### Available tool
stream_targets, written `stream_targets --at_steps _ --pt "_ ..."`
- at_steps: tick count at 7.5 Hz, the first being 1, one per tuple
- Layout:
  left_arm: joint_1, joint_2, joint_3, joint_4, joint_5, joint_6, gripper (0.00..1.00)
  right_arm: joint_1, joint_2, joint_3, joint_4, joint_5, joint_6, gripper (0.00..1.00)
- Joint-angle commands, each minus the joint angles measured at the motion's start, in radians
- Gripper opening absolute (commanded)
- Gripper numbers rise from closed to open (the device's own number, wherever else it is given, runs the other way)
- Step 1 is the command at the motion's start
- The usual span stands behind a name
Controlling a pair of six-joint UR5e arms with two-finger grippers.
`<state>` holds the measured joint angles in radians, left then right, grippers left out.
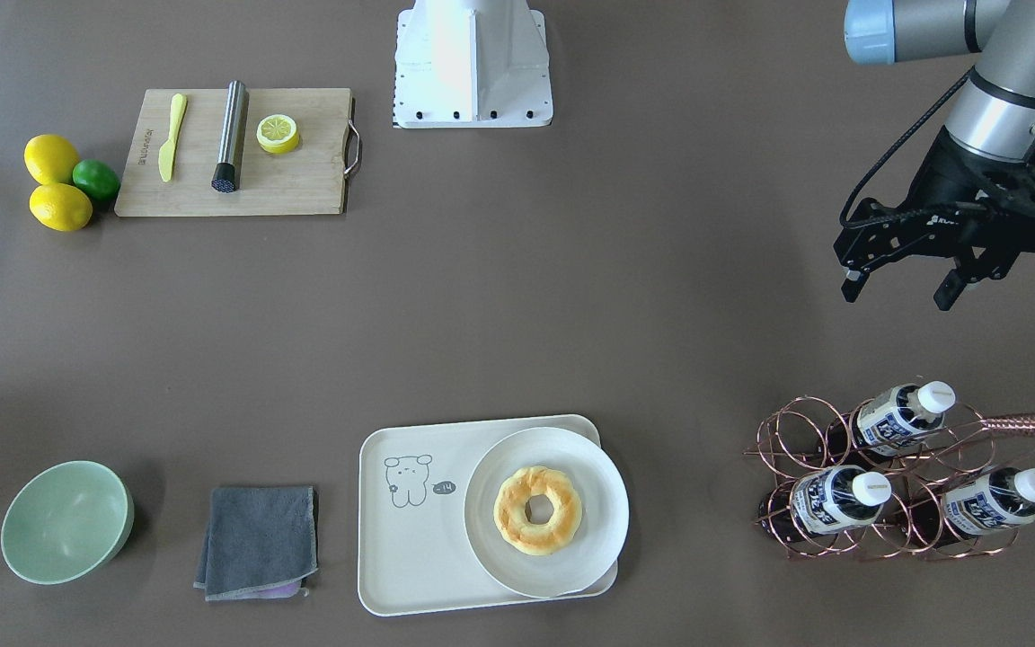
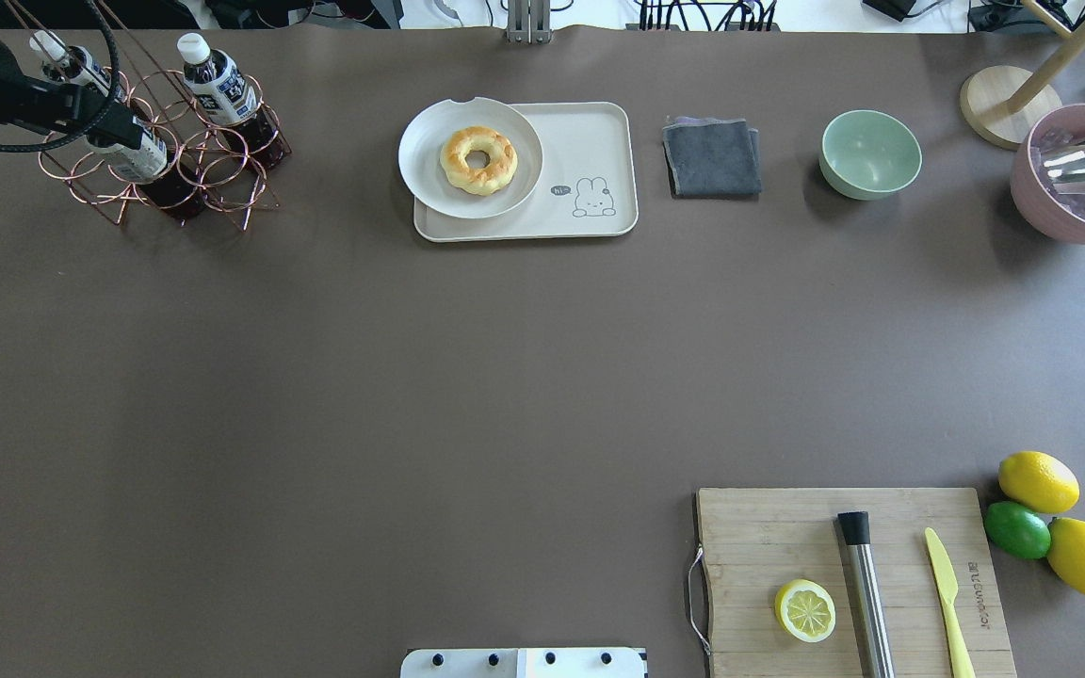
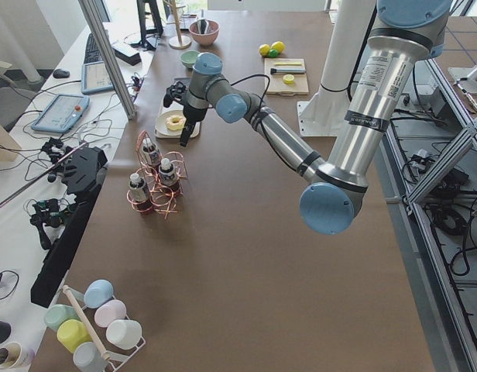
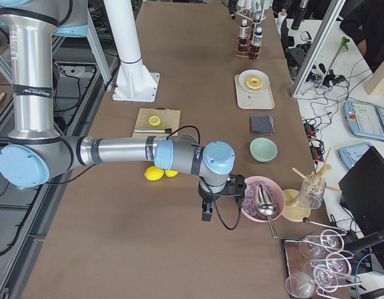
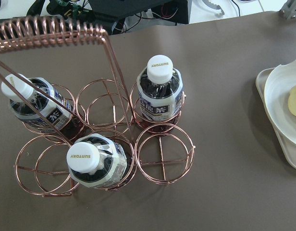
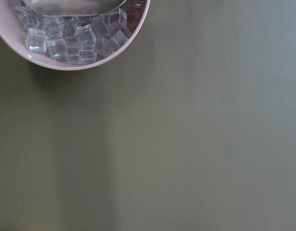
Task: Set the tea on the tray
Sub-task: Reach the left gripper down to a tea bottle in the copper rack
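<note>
Three tea bottles stand in a copper wire rack (image 1: 877, 485): one (image 1: 904, 415) on the robot's side and two (image 1: 836, 497) (image 1: 998, 499) on the other. The left wrist view looks down on them (image 5: 160, 94) (image 5: 95, 161) (image 5: 35, 103). My left gripper (image 1: 899, 292) is open and empty, hovering above the table on the robot's side of the rack. The cream tray (image 1: 410, 539) with the bear drawing lies at the middle of the table's far side and also shows in the overhead view (image 2: 599, 141). My right gripper (image 4: 206, 208) shows only in the exterior right view, and it is open.
A white plate (image 1: 589, 548) with a doughnut (image 1: 537, 509) covers half the tray. A grey cloth (image 1: 257, 539) and a green bowl (image 1: 66, 521) lie beside it. A cutting board (image 1: 302, 180) holds a knife, a muddler and a lemon half. A pink bowl of ice (image 2: 1070, 188) is near my right gripper.
</note>
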<state>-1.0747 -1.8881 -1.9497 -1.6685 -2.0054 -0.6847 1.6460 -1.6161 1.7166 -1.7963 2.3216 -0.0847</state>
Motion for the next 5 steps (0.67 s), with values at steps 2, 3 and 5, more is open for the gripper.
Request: stream_targets --at_steps 2,3,5 --pt "-0.019 0.0 0.078 -0.007 -0.001 0.094 0.98 -0.002 0.011 0.003 0.0 0.002 -0.001 1.0" --pt "-0.037 0.004 0.078 -0.013 -0.001 0.103 0.98 0.0 0.01 0.0 0.002 0.002 -0.001 1.0" --pt "-0.059 0.021 0.166 -0.138 -0.006 0.123 0.97 0.0 0.007 0.014 0.0 0.002 -0.001 1.0"
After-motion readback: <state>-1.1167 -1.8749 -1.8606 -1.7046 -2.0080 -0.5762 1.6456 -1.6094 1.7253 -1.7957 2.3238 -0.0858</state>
